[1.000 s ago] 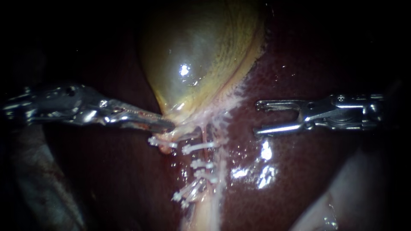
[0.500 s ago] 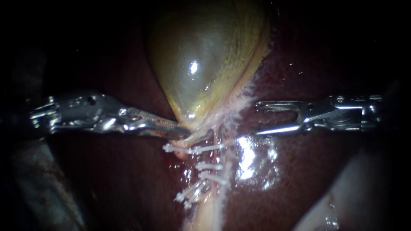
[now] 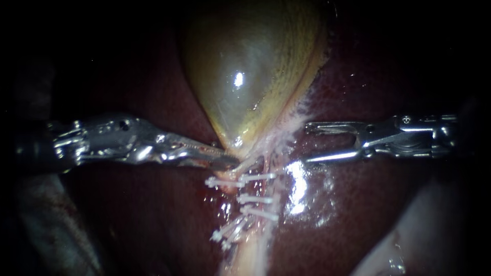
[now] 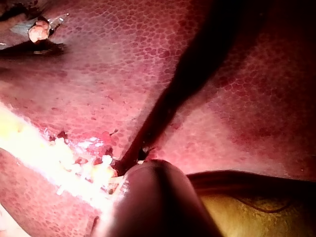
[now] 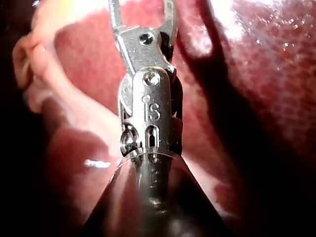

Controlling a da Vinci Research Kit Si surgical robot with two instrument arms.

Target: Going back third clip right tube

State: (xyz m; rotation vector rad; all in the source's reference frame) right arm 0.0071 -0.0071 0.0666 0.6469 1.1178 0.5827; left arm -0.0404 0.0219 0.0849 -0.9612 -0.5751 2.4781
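Note:
The yellow-green gallbladder point(image 3: 245, 71) lies on the dark red liver point(image 3: 358, 204). My left instrument point(image 3: 225, 156) comes in level from the left, its jaws shut on the gallbladder's narrow neck. Below the neck run two pale tubes. The right tube point(image 3: 266, 189) carries three white clips point(image 3: 254, 198), and the left one carries clips point(image 3: 224, 182) too. My right instrument point(image 3: 305, 143) hangs to the right of the tubes, jaws open and empty. In the right wrist view its jaws point(image 5: 142, 15) spread wide above the liver.
Pale fatty tissue point(image 3: 378, 255) lies at the lower right. Wet glare point(image 3: 296, 189) marks the liver beside the clips. In the left wrist view the shaft point(image 4: 153, 202) hides the jaws, with the gallbladder point(image 4: 256, 212) beside it.
My left instrument has moved to the right, drawing the gallbladder's neck and the clipped tubes toward my right instrument. The right instrument has stayed in place, jaws open.

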